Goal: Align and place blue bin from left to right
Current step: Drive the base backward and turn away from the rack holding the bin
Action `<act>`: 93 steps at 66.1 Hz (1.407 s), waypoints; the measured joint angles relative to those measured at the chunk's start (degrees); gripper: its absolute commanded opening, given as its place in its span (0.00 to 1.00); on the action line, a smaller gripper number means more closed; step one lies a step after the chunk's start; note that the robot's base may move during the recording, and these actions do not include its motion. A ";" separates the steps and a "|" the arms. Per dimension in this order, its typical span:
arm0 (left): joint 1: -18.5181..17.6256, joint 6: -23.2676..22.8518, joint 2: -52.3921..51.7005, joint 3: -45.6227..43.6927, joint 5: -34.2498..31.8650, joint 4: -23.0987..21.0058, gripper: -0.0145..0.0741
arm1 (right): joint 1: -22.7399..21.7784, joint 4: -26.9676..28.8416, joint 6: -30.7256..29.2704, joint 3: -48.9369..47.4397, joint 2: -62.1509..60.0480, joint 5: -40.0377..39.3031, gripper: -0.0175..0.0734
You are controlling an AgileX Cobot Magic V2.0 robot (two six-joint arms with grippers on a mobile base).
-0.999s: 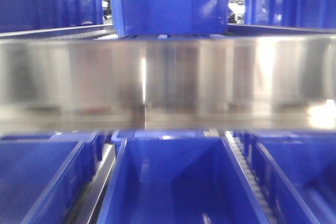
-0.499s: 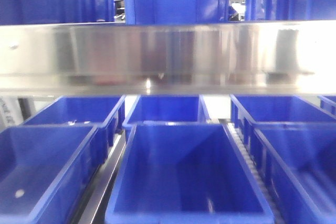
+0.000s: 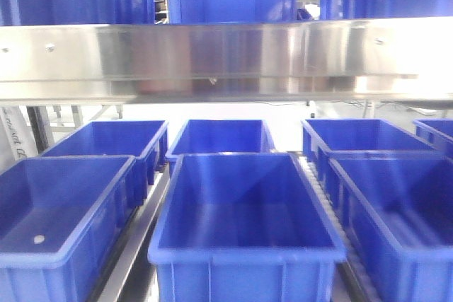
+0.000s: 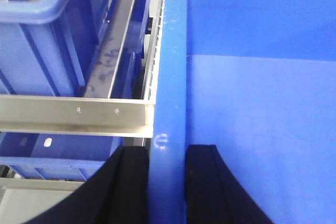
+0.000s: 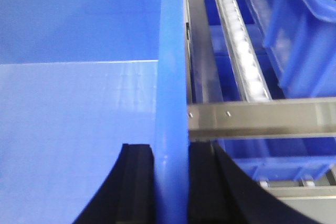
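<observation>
The blue bin point(image 3: 244, 256) shows only as a strip along the top edge of the front view, open side up and empty. Neither gripper shows in that view. In the left wrist view my left gripper point(image 4: 168, 150) is shut on the bin's left rim point(image 4: 170, 77), one black finger outside and one inside the wall. In the right wrist view my right gripper point(image 5: 170, 148) is shut on the bin's right rim point(image 5: 170, 51) the same way. The bin's smooth inner wall and floor fill one side of both wrist views.
A steel shelf beam point(image 3: 226, 58) crosses above, with more blue bins point(image 3: 233, 1) on the upper level. Neighbouring bins stand left point(image 3: 56, 217), right point(image 3: 396, 210) and behind point(image 3: 219, 136). A roller track point(image 5: 241, 45) and steel front rails point(image 4: 79, 114) point(image 5: 262, 116) flank the centre bin on the lower shelf.
The steel beam has risen in the front view. More of the lower row of bins shows, and the centre bin's front wall has come into view.
</observation>
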 measured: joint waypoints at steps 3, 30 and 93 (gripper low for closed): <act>0.00 0.00 0.00 0.00 0.00 0.00 0.04 | 0.00 0.00 0.00 0.00 0.00 0.00 0.01; 0.00 0.00 0.00 0.00 0.00 0.00 0.04 | 0.00 0.00 0.00 0.00 0.00 0.00 0.01; 0.00 0.00 0.00 0.00 0.00 0.00 0.04 | 0.00 0.00 0.00 0.00 0.00 0.00 0.01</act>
